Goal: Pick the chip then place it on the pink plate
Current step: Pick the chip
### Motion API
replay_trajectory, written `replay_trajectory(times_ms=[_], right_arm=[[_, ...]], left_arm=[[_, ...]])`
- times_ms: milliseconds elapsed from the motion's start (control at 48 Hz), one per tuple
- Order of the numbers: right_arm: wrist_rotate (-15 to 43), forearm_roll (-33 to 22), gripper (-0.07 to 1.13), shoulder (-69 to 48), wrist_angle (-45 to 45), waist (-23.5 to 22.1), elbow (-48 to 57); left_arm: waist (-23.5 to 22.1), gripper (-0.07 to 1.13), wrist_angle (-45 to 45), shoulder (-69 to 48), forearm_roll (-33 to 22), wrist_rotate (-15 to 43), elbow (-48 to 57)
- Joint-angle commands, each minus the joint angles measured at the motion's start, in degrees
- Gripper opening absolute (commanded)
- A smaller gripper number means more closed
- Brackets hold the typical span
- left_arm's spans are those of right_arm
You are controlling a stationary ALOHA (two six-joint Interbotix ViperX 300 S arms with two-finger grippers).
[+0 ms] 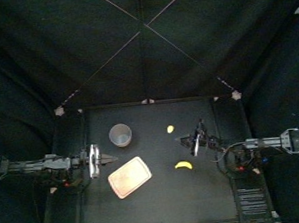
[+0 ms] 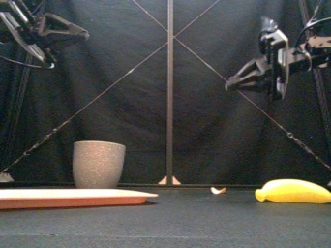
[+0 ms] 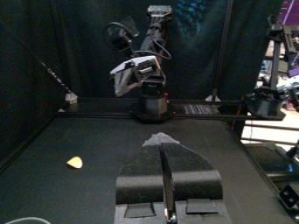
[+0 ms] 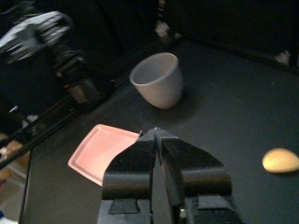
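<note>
The chip (image 1: 170, 128) is a small pale yellow piece lying on the black table toward the back, right of the middle; it also shows in the front view (image 2: 219, 191) and in both wrist views (image 3: 73, 162) (image 4: 279, 159). The pink plate (image 1: 129, 176) lies flat at the left front (image 2: 72, 198) (image 4: 103, 147). My right gripper (image 1: 195, 137) hangs high over the table, just right of the chip and in front of it, jaws shut and holding nothing (image 2: 237, 83) (image 4: 156, 136). My left gripper (image 1: 100, 165) rests raised at the left, shut and holding nothing (image 3: 163, 144).
A tall grey cup (image 1: 121, 136) stands behind the plate, left of the chip (image 2: 99, 163) (image 4: 158, 79). A yellow toy banana (image 1: 183, 166) lies right of the plate, nearer the front (image 2: 295, 191).
</note>
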Motion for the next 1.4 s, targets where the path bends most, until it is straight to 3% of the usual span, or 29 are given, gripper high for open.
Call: replay_trajectory(times_ms=[21,104,146,375,521,854,1396], right_arm=[[3.34,4.22,0.85,2.90,-0.62,-2.81,-0.44],[6.33,6.06,1.06,5.19,-0.53,-5.01,-0.09],[7.82,6.77,1.09,6.59,-0.53,-6.15,-0.09],[17.75,10.90,1.04,16.17,-0.35,-12.57,-0.97],[20.39,10.90,1.04,22.41,-0.26,-13.45,-4.04],[21.09,11.60,1.04,35.42,2.81,-13.71,-12.74],[21.01,10.20,1.03,39.46,3.16,-16.87,-14.85]], left_arm=[[0.18,-0.01,-0.53,0.35,0.00,0.09,-0.62],[0.18,-0.01,-0.44,0.35,0.00,0.09,-0.62],[0.18,-0.01,-0.53,0.35,0.00,0.09,-0.62],[0.18,-0.01,-0.44,0.35,-0.09,0.00,-0.09],[0.18,-0.01,-0.53,0.35,-0.09,0.00,0.70],[0.18,-0.01,-0.53,0.35,-0.35,-0.35,2.02],[0.00,-0.01,-0.53,0.26,-1.23,-0.35,2.46]])
